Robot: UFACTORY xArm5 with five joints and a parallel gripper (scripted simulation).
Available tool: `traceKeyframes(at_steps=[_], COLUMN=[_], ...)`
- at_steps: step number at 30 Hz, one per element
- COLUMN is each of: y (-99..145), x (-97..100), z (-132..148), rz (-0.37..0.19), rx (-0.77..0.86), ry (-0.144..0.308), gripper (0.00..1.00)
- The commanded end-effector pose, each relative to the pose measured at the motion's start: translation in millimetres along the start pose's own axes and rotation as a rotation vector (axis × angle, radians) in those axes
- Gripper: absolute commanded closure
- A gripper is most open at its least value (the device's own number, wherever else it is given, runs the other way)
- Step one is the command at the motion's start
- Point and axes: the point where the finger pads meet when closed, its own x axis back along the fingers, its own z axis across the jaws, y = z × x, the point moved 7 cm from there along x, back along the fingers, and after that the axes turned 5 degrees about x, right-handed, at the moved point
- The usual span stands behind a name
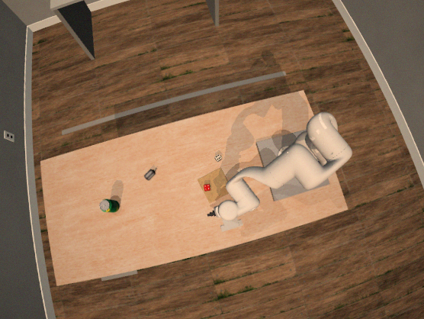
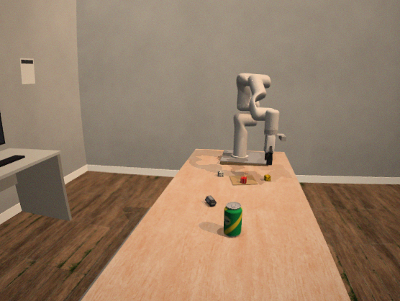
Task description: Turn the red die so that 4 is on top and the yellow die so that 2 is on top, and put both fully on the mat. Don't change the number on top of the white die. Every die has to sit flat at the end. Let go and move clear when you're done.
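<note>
- The tool (image 2: 268,157) hangs low over the worktop (image 2: 201,259), its fingers spread fully apart with nothing between them; I judge this is the ready posture for coming down on a die.
- The yellow die (image 2: 267,177) lies on the bare worktop just beside the mat (image 2: 252,181), not on it. It sits close below and in front of the tool in the exterior view, so it is probably the die being approached. In the top view the arm hides it.
- The red die (image 1: 207,187) already rests on the mat, close to its edge on the can's side. Its top face is too small to read, so I cannot tell whether 4 is up.
- The white die (image 1: 218,156) stands off the mat, near its far corner and apart from the tool. That spacing suits the task, since its top number must stay unchanged.
- A green can (image 2: 232,219) and a small dark object (image 2: 211,201) stand well apart from the dice, further along the worktop, and seem to play no part.
- The wrist points straight down, which I take as suited to a grasp from above; turning the yellow die to show 2 would likely call for a tilt or regrasp.
</note>
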Motion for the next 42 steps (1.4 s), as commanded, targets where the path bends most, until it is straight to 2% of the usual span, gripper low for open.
traceKeyframes(at_steps=[1,4,7,9,20,23,29,36,42], y=[-0.1,0.0,0.0,0.1,0.5,0.5,0.7,0.9,0.9], x=[-0.1,-1.0,-1.1,-2.2,-5.2,-5.4,-7.4,-8.7,-9.1], z=[0.3,0.0,-0.1,-0.6,-1.8,-1.9,-2.8,-3.4,-3.5], rz=[0.002,0.002,0.002,0.002,0.003,0.003,0.003,0.004,0.004], rx=[-0.174,-0.264,-0.282,-0.395,-0.712,-0.732,-0.953,-1.099,-1.133], ry=[0.004,0.004,0.004,0.004,0.004,0.004,0.003,0.003,0.003], gripper=[0.0,0.0,0.0,0.0,0.0,0.0,0.0,0.0,0.0])
